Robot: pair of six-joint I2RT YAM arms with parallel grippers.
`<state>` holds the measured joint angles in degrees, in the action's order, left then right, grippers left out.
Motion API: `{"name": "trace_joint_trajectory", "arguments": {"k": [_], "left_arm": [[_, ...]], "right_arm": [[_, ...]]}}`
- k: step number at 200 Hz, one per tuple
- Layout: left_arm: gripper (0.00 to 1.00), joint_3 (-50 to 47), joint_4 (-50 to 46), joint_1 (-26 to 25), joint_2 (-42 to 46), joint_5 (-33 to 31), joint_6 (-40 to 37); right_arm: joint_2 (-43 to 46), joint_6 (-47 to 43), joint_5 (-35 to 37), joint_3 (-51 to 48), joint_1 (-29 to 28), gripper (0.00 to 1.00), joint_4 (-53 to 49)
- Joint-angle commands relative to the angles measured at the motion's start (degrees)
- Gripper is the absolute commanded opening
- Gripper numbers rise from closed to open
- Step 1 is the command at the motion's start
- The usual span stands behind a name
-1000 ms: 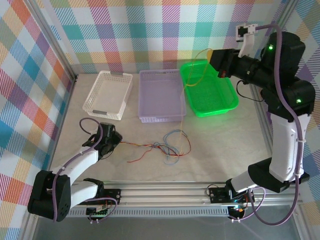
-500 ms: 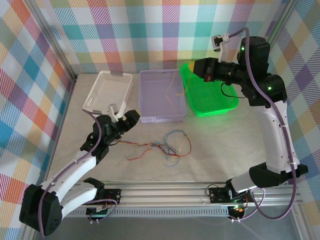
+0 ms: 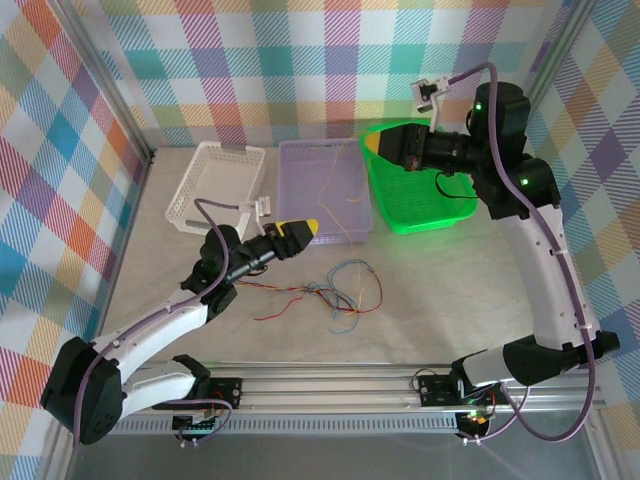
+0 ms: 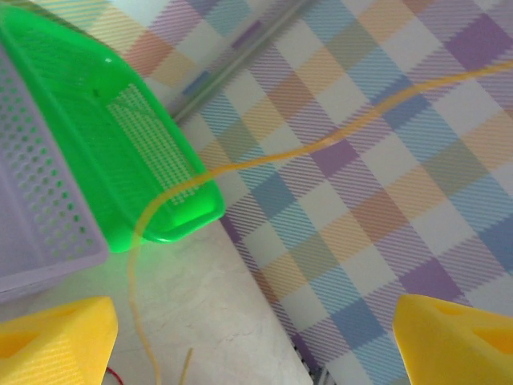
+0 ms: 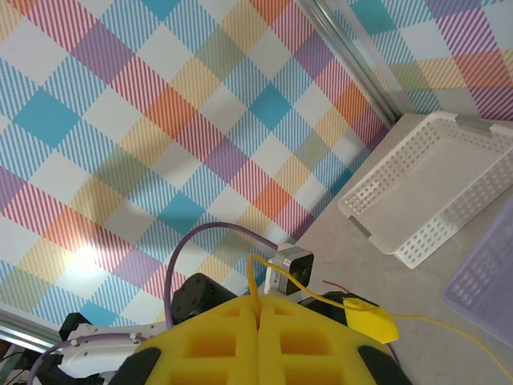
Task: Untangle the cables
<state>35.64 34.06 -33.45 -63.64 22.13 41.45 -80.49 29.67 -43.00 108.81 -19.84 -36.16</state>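
Note:
A loose tangle of thin cables (image 3: 335,295) in red, orange, blue and green lies on the table in front of the purple tray (image 3: 300,160). My right gripper (image 3: 373,144) is raised over the gap between the purple and green trays. It is shut on one orange cable (image 3: 347,205), which droops across the purple tray. In the right wrist view the yellow jaws (image 5: 258,311) pinch that orange cable (image 5: 253,277). My left gripper (image 3: 303,231) hovers open beside the purple tray's front. The orange cable (image 4: 264,158) runs in front of its open gripper (image 4: 256,345), untouched.
A white basket (image 3: 215,188) stands at the back left and a green tray (image 3: 455,200) at the back right, with the purple tray (image 4: 32,216) between them. Checkered walls close in three sides. The arms' rail runs along the near edge.
My left gripper has opened, risen and swung right toward the hanging orange cable. My right arm has carried that cable left, from above the green tray to over the gap between it and the purple tray.

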Motion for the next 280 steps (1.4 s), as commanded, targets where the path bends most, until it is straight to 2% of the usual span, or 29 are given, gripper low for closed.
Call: {"name": "trace_joint_trajectory", "arguments": {"k": [1, 46, 82, 121, 149, 209, 239, 272, 280], "left_arm": [[0.89, 1.79, 5.16, -1.92, -0.63, 2.69, -3.1], [0.87, 4.42, 1.61, -4.22, -3.07, 2.68, -7.12], [0.87, 6.61, -3.87, -4.65, -4.25, -0.82, -12.76], [0.88, 6.33, -5.28, -4.78, -4.41, -5.95, -15.81], [0.89, 5.54, -4.61, -4.82, -3.27, -8.65, -17.02], [0.87, 5.8, 1.33, -5.09, -4.99, -7.89, -14.9], [0.78, 6.91, 2.54, -5.13, -6.09, -7.76, -14.13], [0.58, 8.61, 2.2, -5.13, -7.41, -7.09, -13.97], [0.5, 8.81, 1.84, -5.13, -7.4, -7.25, -14.13]], "right_arm": [[1.3, 1.3, -2.87, -1.16, -0.36, 0.0, 3.68], [1.84, 2.23, -4.7, -2.76, -0.98, 0.0, 5.08], [2.5, 2.32, -5.82, -2.85, -1.41, 0.0, 5.04], [3.19, 2.1, -6.51, -3.3, -2.13, 0.0, 4.37], [3.97, 1.62, -6.33, -3.65, -2.34, 0.0, 3.69], [4.59, 2.03, -6.91, -5.14, -4.32, 0.0, 4.34], [5.32, 2.46, -7.32, -6.61, -4.86, 0.0, 5.08], [5.85, 3.4, -8.08, -7.79, -5.38, 0.0, 6.24], [6.02, 3.55, -8.14, -7.91, -5.53, 0.0, 6.44]]}}
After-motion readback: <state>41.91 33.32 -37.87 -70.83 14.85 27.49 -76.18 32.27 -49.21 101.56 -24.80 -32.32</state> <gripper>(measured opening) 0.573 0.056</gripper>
